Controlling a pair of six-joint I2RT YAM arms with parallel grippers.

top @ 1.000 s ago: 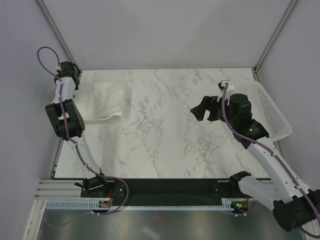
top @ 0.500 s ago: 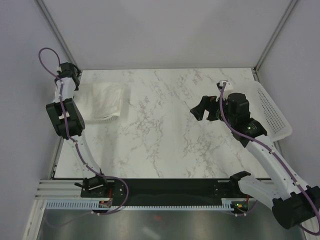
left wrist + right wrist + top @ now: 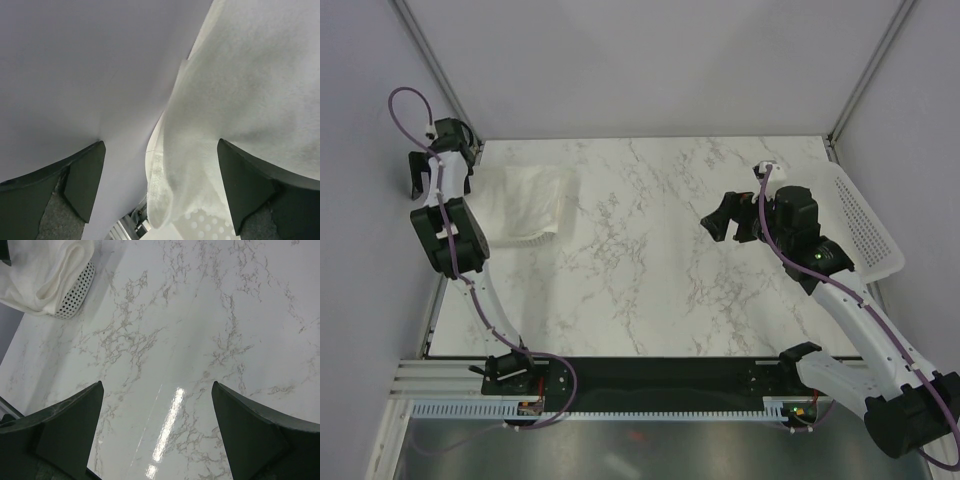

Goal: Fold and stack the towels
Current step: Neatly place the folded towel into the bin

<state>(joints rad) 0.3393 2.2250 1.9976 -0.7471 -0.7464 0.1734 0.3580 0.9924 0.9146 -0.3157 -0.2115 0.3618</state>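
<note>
One white towel (image 3: 528, 195) over left basket (image 3: 76, 290), right basket (image 3: 865, 215) apart; left claw (image 3: 160, 147), right claw (image 3: 157, 386) spread wide, empty

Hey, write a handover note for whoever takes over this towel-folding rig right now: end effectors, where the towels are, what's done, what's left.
Left end effector: open, empty, raised just left of the large white terry towel.
Right end effector: open, empty, hovering over the marble table.
Towels: the white one lies bunched over the white perforated plastic basket at the far left of the table. No other towel shows in any view. A second perforated basket sits at the right edge.
Done: no folded stack in view.
Left: fold the white towel, locate the others, stack them.
</note>
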